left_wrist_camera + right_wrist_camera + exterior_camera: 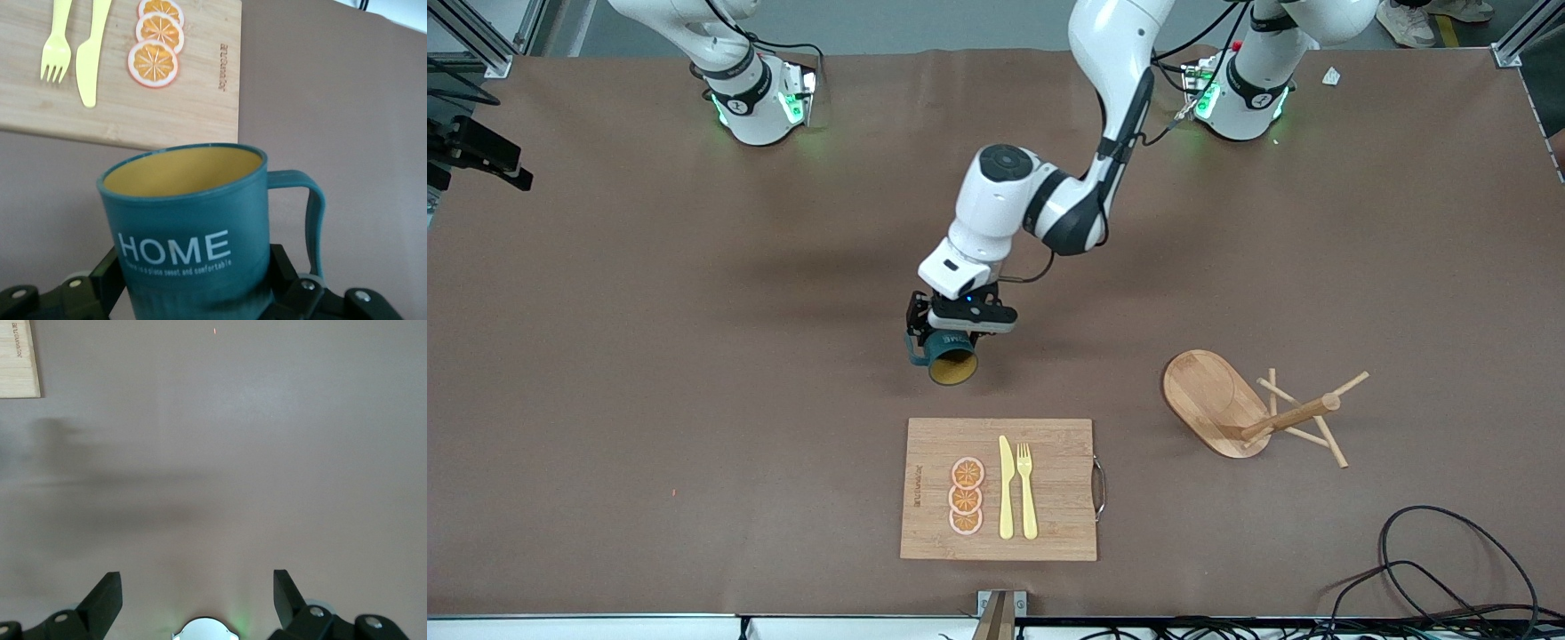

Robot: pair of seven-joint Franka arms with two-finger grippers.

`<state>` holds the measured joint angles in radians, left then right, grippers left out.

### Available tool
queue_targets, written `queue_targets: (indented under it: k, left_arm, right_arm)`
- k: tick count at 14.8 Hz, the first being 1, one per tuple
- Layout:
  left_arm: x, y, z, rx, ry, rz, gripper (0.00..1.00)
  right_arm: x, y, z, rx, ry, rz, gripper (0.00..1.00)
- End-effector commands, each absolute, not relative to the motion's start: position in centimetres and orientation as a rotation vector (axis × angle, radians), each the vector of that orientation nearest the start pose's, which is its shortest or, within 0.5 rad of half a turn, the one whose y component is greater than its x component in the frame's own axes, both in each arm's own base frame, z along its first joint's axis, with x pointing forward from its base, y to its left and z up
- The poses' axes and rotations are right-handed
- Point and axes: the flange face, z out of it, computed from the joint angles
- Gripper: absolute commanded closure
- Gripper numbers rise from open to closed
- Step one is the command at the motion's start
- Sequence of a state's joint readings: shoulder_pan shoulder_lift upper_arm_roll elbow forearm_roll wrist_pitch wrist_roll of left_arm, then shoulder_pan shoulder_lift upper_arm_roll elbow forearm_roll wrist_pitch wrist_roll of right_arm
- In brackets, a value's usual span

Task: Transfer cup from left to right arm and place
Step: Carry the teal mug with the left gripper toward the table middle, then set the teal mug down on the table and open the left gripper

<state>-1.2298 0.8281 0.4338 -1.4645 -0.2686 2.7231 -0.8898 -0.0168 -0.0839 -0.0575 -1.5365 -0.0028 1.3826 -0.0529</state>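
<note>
left gripper (951, 342): clamped on the teal cup (950, 357), held above the table beside the cutting board (1049, 524) | right gripper (197, 597): spread wide, empty, waiting over bare table

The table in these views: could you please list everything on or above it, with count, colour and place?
cup: one, teal, yellow inside, held above the table
cutting board: one, wood, nearest the front camera
orange slices: three, on the board
knife: one, yellow, on the board
fork: one, yellow, beside the knife
mug rack: one, wood, standing upright, toward the left arm's end
left gripper: shut on the cup
right gripper: open, waiting over bare table
</note>
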Motion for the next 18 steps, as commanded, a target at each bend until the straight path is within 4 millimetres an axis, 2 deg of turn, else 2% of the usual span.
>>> queue_targets:
  k: [1, 2, 4, 5, 9, 12, 14, 17, 18]
  left_arm:
    - [46.3, -62.1, 25.9, -3.276, -0.257, -0.873, 0.33]
    - [45.6, -62.7, 25.7, -3.247, -0.256, -0.922, 0.33]
    - [42.6, -64.7, 24.0, -3.221, -0.252, -0.962, 0.33]
    - [41.7, -65.0, 22.9, -3.186, -0.256, -0.98, 0.34]
    - [37.5, -67.5, 19.8, -3.054, -0.289, -1.18, 0.34]
    - [35.6, -67.9, 18.5, -2.939, -0.111, -1.278, 0.36]
    - [34.4, -67.9, 16.6, -2.858, 0.02, -1.343, 0.36]
    - [33.3, -68.0, 15.2, -2.799, 0.096, -1.442, 0.37]
    - [33.2, -67.7, 14.0, -2.776, 0.108, -1.471, 0.38]
  right_arm:
    - [49.7, -4.3, 67.2, -3.133, 0.027, 0.106, 0.0]
    - [49.6, -4.5, 67.1, -3.132, 0.031, 0.11, 0.0]
    - [49.6, -4.4, 67.2, -3.132, 0.029, 0.11, 0.0]
    - [49.7, -4.1, 67.2, -3.133, 0.022, 0.108, 0.0]
    - [49.6, -3.7, 67.2, -3.133, 0.01, 0.12, 0.0]
    - [49.7, -3.7, 67.2, -3.133, 0.01, 0.115, 0.0]
    - [49.7, -4.3, 67.1, -3.129, 0.028, 0.117, 0.0]
    - [49.7, -3.7, 67.3, -3.132, 0.026, 0.122, 0.0]
    - [49.7, -3.9, 67.5, -3.132, 0.034, 0.113, 0.0]
